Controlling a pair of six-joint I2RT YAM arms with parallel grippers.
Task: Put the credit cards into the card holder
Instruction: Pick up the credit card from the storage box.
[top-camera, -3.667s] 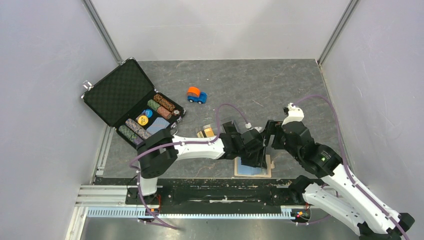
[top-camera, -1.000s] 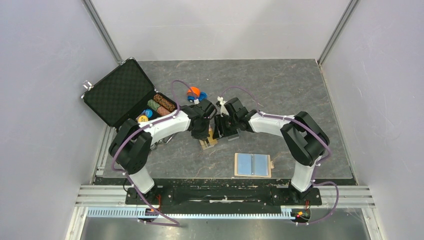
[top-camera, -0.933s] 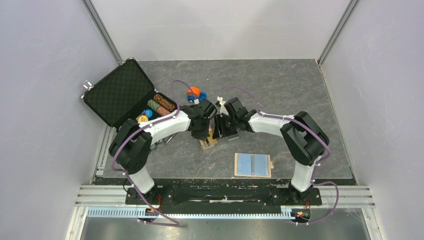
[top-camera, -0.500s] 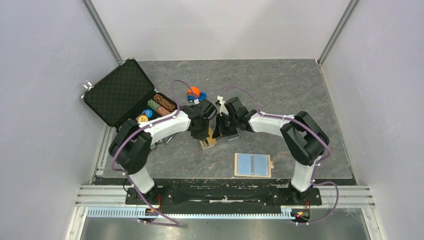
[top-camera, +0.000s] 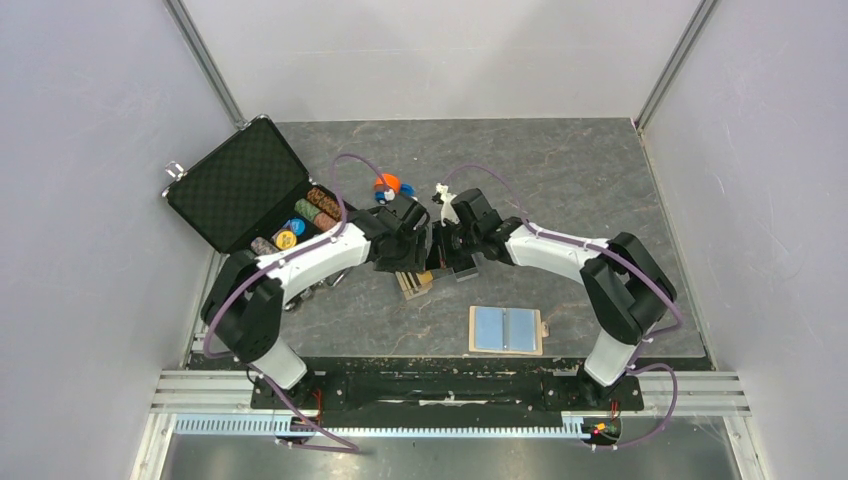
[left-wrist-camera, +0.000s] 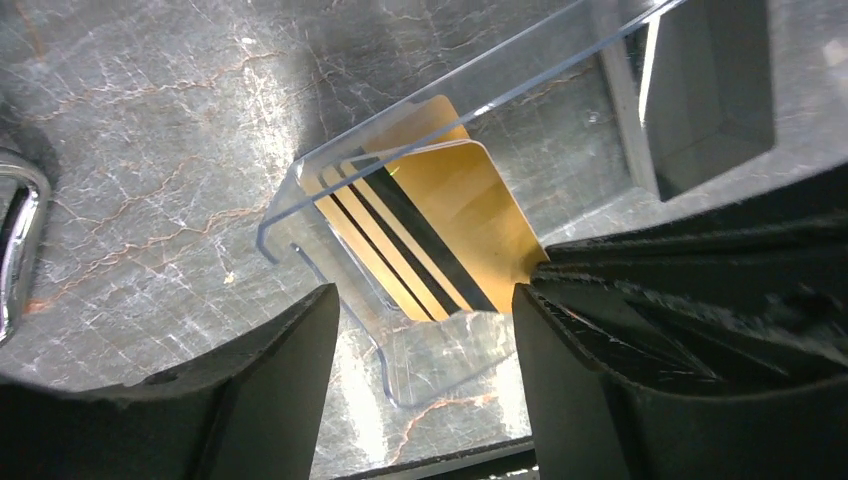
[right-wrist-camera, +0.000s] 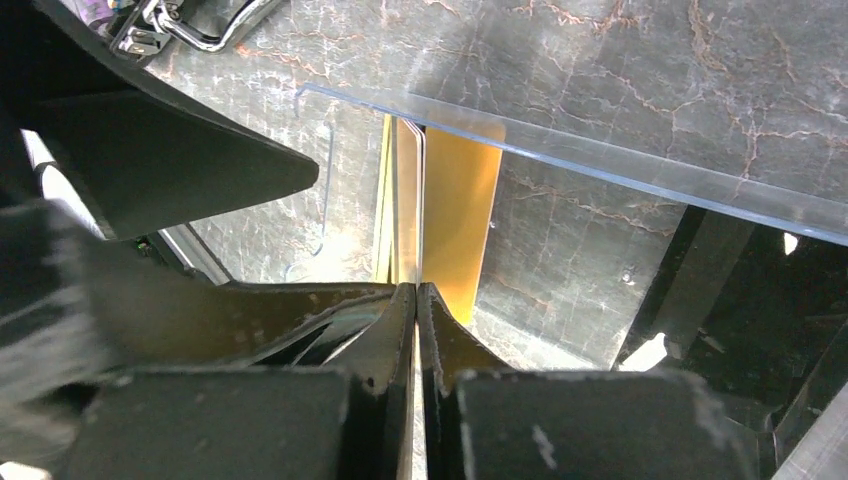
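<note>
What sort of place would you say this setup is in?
Probably a robot lab test cell: plain grey panel walls on aluminium posts, a stone-look tabletop, and a metal mounting rail at its near edge.

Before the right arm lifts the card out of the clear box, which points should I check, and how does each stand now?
1. Right gripper shut on a gold card: ok.
2. Only one card pinched: cannot tell, more cards stand close beside it.
3. Left gripper open, astride the clear box, nothing held: ok.
4. Card holder lying open: ok.
5. Free slot in it: cannot tell.
</note>
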